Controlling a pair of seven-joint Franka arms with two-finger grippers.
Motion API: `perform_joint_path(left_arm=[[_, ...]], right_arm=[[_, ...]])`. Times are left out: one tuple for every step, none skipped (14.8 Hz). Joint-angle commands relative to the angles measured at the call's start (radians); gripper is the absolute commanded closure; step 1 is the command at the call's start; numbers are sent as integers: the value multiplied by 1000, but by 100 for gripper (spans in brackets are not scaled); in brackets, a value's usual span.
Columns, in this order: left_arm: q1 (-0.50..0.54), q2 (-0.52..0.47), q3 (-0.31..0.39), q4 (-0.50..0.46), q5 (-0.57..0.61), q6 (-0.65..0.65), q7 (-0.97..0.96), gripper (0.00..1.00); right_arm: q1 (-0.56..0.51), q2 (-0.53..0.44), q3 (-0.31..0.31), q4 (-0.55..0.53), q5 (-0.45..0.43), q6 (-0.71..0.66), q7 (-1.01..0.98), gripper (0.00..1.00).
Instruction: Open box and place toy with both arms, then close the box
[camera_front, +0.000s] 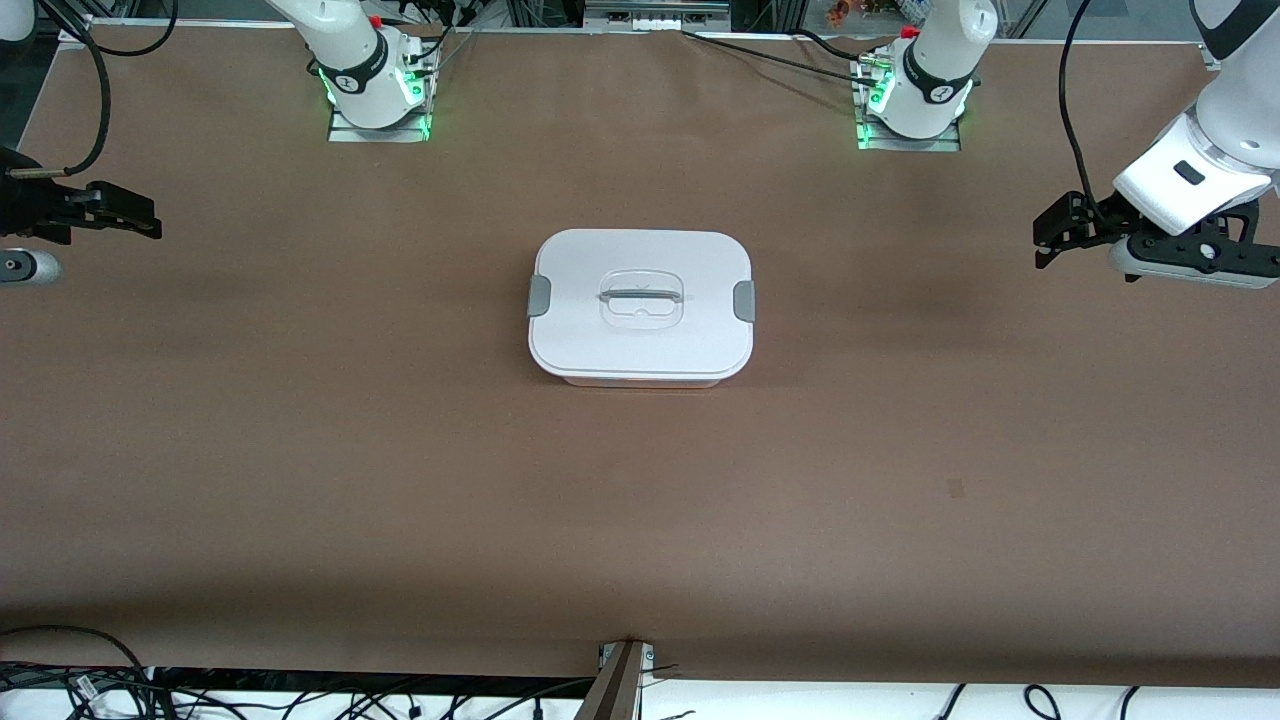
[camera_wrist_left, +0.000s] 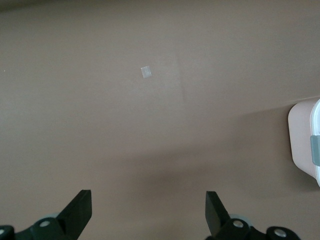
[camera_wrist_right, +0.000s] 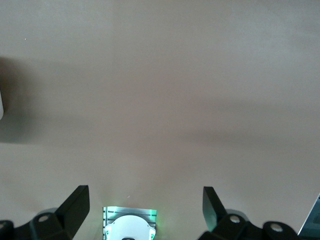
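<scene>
The box (camera_front: 640, 305) sits at the middle of the brown table, its flat white lid on, a grey clip at each end and a clear recessed handle (camera_front: 640, 296) on top. The left wrist view catches one end of the box (camera_wrist_left: 301, 137) with a grey clip (camera_wrist_left: 315, 150). The toy is out of view. My left gripper (camera_front: 1045, 242) hangs open and empty over the left arm's end of the table, well away from the box; its fingers (camera_wrist_left: 80, 207) stand wide apart. My right gripper (camera_front: 150, 222) is open and empty over the right arm's end.
The arm bases (camera_front: 378, 90) (camera_front: 915, 100) glow green along the table's edge farthest from the front camera. A small pale square mark (camera_wrist_left: 146, 72) lies on the table under the left gripper. Cables run along the edge nearest that camera (camera_front: 300, 695).
</scene>
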Motion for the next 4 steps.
perform_joint_path(left_arm=[[-20, 12, 17, 16, -5, -5, -13, 0], [-20, 12, 17, 16, -5, -9, -9, 0], [-20, 12, 17, 16, -5, -11, -10, 0], [-20, 12, 15, 16, -5, -11, -9, 0]], right_arm=[[1, 11, -5, 26, 15, -6, -12, 0], [1, 11, -5, 25, 17, -6, -12, 0], [1, 11, -5, 26, 17, -6, -12, 0], [1, 11, -5, 25, 17, -6, -12, 0]])
